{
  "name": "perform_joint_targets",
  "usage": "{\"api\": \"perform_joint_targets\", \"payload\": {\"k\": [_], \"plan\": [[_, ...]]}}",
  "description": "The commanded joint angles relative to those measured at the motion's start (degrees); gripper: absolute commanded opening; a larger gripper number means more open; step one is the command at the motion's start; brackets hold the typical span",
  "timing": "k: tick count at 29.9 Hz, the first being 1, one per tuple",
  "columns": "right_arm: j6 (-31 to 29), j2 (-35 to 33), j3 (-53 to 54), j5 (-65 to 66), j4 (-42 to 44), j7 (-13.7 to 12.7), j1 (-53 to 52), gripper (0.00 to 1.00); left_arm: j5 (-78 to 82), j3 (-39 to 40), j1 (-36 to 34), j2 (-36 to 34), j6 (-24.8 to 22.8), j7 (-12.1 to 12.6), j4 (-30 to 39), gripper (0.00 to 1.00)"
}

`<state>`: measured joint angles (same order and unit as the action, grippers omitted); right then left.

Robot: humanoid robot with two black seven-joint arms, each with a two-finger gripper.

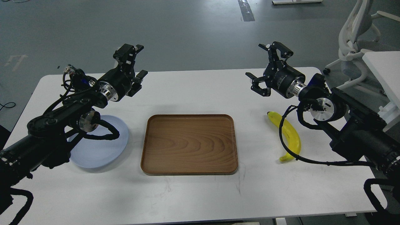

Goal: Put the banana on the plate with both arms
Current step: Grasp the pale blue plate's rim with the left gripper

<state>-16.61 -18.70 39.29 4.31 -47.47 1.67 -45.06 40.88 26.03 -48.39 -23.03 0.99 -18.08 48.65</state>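
Note:
The yellow banana (291,136) lies on the white table at the right, partly crossed by a black cable of my right arm. The pale blue plate (103,150) lies at the left, partly hidden under my left arm. My left gripper (133,67) is open and empty, raised above the table's far left part, beyond the plate. My right gripper (265,67) is open and empty, raised above the table, beyond and left of the banana's far end.
A rectangular brown wooden tray (189,143) lies in the middle between plate and banana. The white table (200,193) ends at its far edge just behind both grippers. A white office chair (356,37) and a second white table (384,72) stand at the far right.

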Motion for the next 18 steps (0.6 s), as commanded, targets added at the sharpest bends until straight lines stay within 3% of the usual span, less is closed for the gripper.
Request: {"api": "perform_joint_targets", "payload": {"k": [1,5,8,10,13,18], "plan": [[0.0,0.16,0.0,0.0,0.18,0.0,0.23,1.0,15.7,-0.19,0.32,-4.21,5.07,-0.02,3.81,0.98],[0.0,0.16,0.0,0.0,0.27,0.0,0.23,1.0,20.82,-1.85,1.19,-9.31,5.34,-0.28,7.77,0.98],[0.0,0.07,0.0,0.0,0.27,0.0,0.23,1.0,23.62,-8.35,1.2,-12.65,6.82,-0.37,7.95,0.98],[0.0,0.07,0.0,0.09,0.27,0.0,0.32,1.0,26.0,-13.62,1.46,-15.02,12.86,-0.37,7.52,0.98],[0.0,0.25,0.0,0.09,0.36,0.0,0.23,1.0,25.92,-20.64,1.72,-17.48,18.24,-0.46,7.43,0.98],[0.0,0.25,0.0,0.09,0.36,0.0,0.58,1.0,25.65,-26.64,3.47,-20.3,20.89,-0.55,7.25,0.98]]}}
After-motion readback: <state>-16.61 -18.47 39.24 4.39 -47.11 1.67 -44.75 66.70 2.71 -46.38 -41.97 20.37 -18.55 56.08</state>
